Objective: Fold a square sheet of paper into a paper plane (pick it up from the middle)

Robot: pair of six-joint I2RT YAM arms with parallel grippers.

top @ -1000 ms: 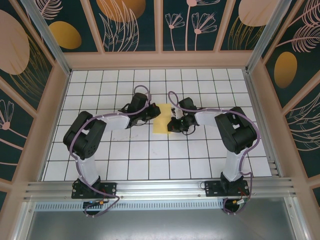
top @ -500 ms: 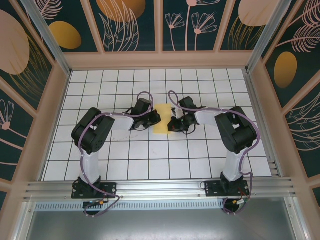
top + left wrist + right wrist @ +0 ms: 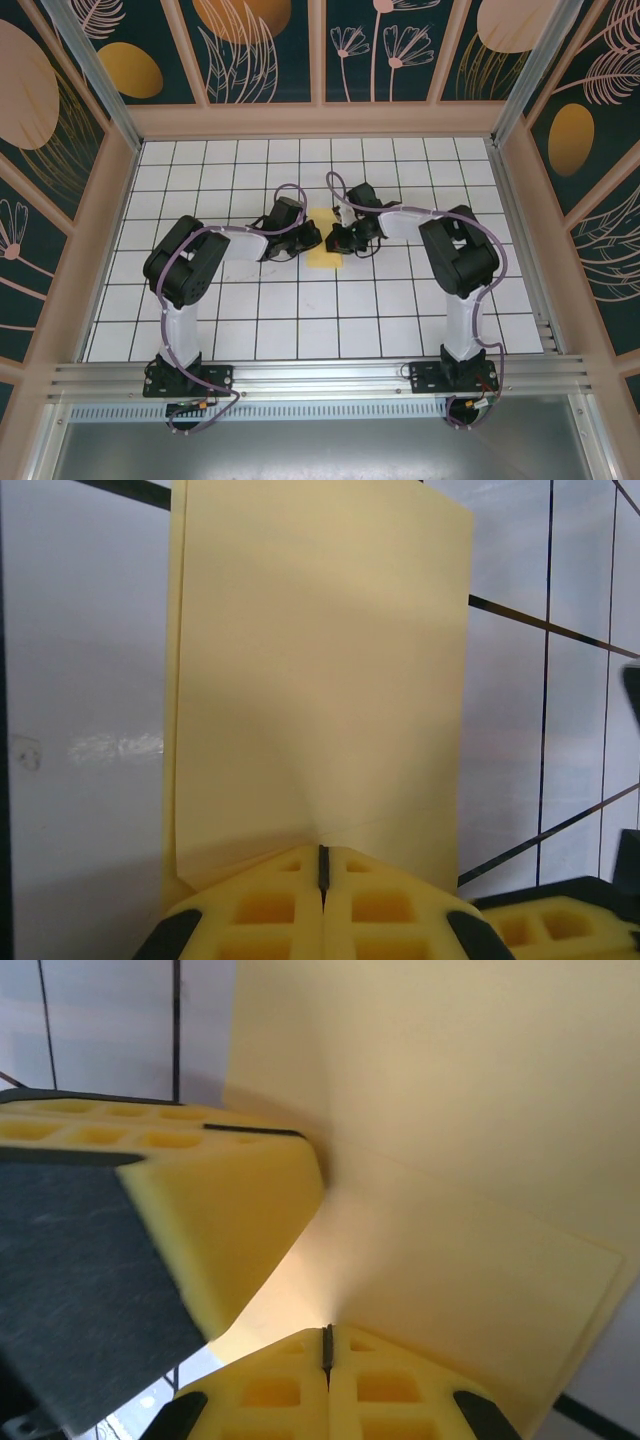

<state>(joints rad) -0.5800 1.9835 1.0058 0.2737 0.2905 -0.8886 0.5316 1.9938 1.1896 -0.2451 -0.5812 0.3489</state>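
Observation:
The square sheet of paper (image 3: 323, 259) is pale yellow and lies folded into a two-layer rectangle on the gridded table, mid-table between both arms. In the left wrist view the sheet (image 3: 320, 670) stretches away from my left gripper (image 3: 322, 865), which is shut with its tips resting on the near edge. My left gripper (image 3: 316, 238) meets my right gripper (image 3: 336, 241) over the sheet. My right gripper (image 3: 326, 1345) is shut too, tips down on the paper (image 3: 460, 1140), with a left gripper finger (image 3: 235, 1195) pressing close beside it. The paper plane is out of view.
The white grid table (image 3: 300, 320) is walled by a wooden frame (image 3: 320, 120) at the back and sides. An aluminium rail (image 3: 320, 375) runs along the near edge by the arm bases. Purple cables loop off both wrists.
The left arm came down onto the sheet, then held still. The right gripper shifted left and slightly back, closing in on the left gripper. Less of the sheet shows from above.

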